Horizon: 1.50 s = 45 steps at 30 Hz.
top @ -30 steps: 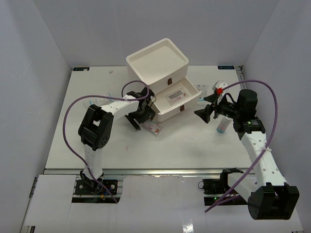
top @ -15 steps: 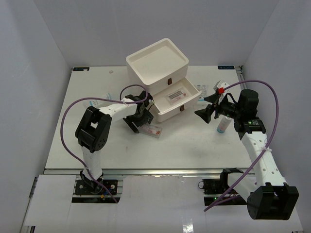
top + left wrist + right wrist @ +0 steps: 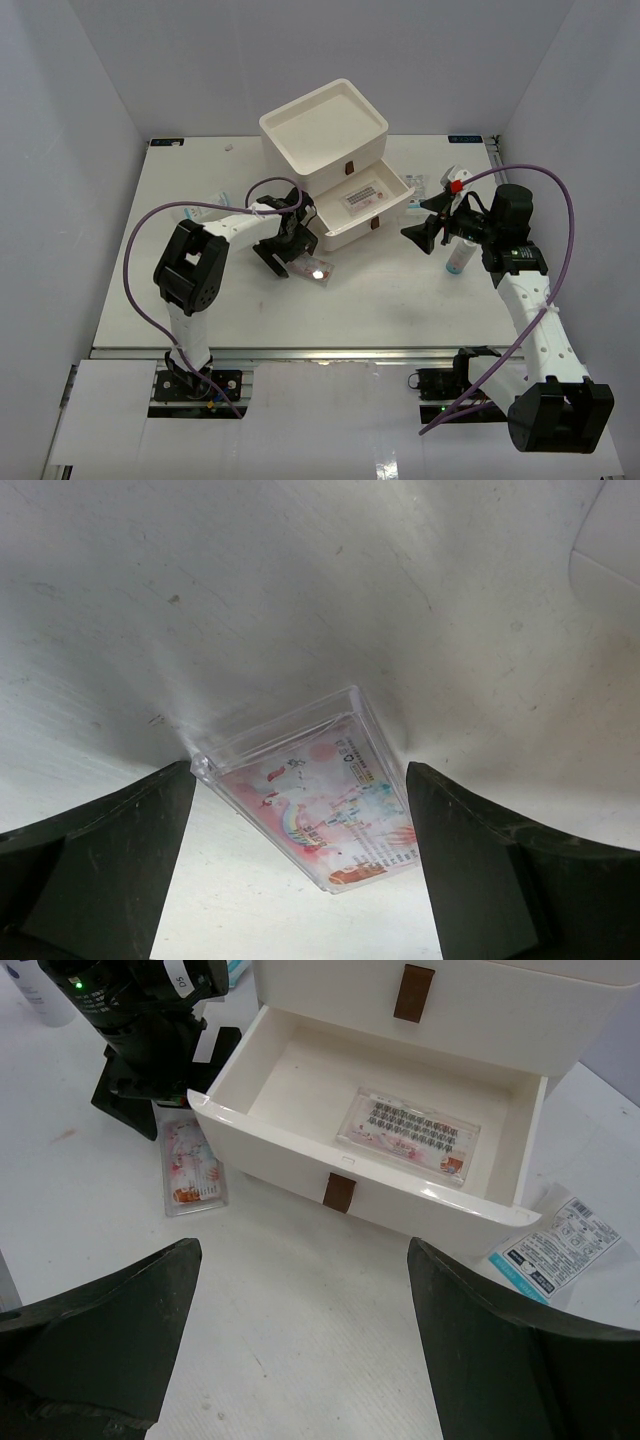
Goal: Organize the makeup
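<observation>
Left pincer (image 3: 300, 775), spread wide, straddles the case (image 3: 315, 805) flat on the bench (image 3: 300, 580) beside the open drawer (image 3: 300, 1090), ready to clamp; right pincer (image 3: 300, 1260) gapes empty.

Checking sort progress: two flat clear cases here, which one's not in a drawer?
The case on the table, straddled by the left tool; the other case lies in the open drawer.

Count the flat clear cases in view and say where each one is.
2. One case lies in the open drawer. A second case lies on the table between the left gripper's open fingers. Others could be hidden inside the box.
</observation>
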Available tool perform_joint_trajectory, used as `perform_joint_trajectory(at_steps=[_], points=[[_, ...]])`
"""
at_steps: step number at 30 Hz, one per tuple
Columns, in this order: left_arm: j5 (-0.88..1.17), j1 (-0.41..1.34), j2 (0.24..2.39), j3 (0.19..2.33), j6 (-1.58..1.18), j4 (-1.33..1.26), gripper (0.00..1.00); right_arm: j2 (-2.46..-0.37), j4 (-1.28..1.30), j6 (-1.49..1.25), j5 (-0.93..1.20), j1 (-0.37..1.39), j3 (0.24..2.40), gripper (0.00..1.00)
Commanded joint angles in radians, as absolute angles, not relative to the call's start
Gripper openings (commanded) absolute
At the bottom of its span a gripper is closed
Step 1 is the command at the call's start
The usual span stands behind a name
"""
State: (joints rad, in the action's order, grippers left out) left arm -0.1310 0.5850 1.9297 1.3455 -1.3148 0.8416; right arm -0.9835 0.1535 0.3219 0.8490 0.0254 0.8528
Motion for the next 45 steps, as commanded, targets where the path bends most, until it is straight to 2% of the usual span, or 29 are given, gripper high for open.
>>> perform_joint_trajectory(at_steps=[1, 11, 21, 27, 28, 38, 45], points=[[-0.093, 0.591, 1.906, 1.336, -1.355, 0.833, 0.98, -0.982, 0.115, 0.315, 0.876, 0.017, 0.842, 0.9], [-0.078, 0.591, 1.923, 1.301, -1.353, 0.823, 0.87, -0.973, 0.115, 0.311, 0.89, 0.012, 0.839, 0.9], [-0.111, 0.591, 1.754, 1.193, -1.284, 0.777, 0.4, -0.965, 0.115, 0.307, 0.905, -0.026, 0.836, 0.9], [-0.118, 0.592, 1.627, 1.116, -1.141, 0.717, 0.04, -0.965, 0.115, 0.308, 0.911, -0.041, 0.832, 0.9], [-0.113, 0.592, 1.607, 1.109, -1.111, 0.699, 0.01, -0.966, 0.115, 0.308, 0.911, -0.043, 0.832, 0.9], [-0.07, 0.593, 1.419, 1.06, -0.793, 0.534, 0.0, -0.974, 0.112, 0.308, 0.914, -0.052, 0.828, 0.9], [-0.01, 0.609, 1.329, 1.121, -0.574, 0.486, 0.0, -0.977, 0.109, 0.306, 0.913, -0.056, 0.827, 0.9]])
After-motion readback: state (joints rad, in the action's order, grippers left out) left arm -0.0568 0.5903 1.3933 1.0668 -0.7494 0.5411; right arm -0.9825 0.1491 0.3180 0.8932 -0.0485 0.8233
